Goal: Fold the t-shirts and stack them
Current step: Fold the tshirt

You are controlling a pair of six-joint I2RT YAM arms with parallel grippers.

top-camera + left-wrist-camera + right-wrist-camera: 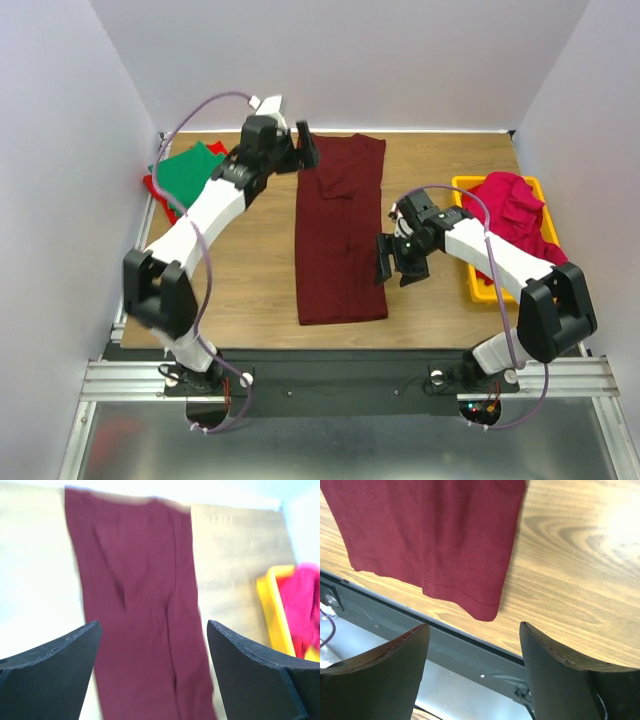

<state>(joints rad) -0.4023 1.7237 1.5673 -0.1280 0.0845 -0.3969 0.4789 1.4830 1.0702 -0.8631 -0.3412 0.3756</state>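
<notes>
The dark maroon t-shirt [340, 230] lies in the middle of the table [250, 280], folded lengthwise into a long strip that runs from 12 o'clock down to 6 o'clock. One sleeve is tucked on top near the far end. Neither arm holds it.

The left gripper [303, 148] hovers at the strip's far end, about 11 o'clock, with its jaws spread wide and nothing between them. The right gripper [392, 262] sits just beside the strip's right edge at about 4 o'clock, also wide and empty. Its wrist view looks down on the near hem corner [485, 612], which lies close to the table's near edge and the black rail [470, 650] below it.

The green t-shirt [188, 172] rests folded on a red t-shirt [150, 185] at 10 o'clock. The bright pink t-shirt [515, 215] is heaped in the yellow tray [470, 280] at 3 o'clock.

The next step is probably the crosswise fold, and several things could go wrong:

- A pinch that catches only the top layer would peel the lengthwise fold open.
- The two grippers are at opposite ends of the strip, so uneven lifts would skew it.
- A drag toward 6 o'clock could pull the hem over the edge onto the rail.
- The tucked sleeve could slide out and leave a lumpy bundle that would sit badly on the green stack.
</notes>
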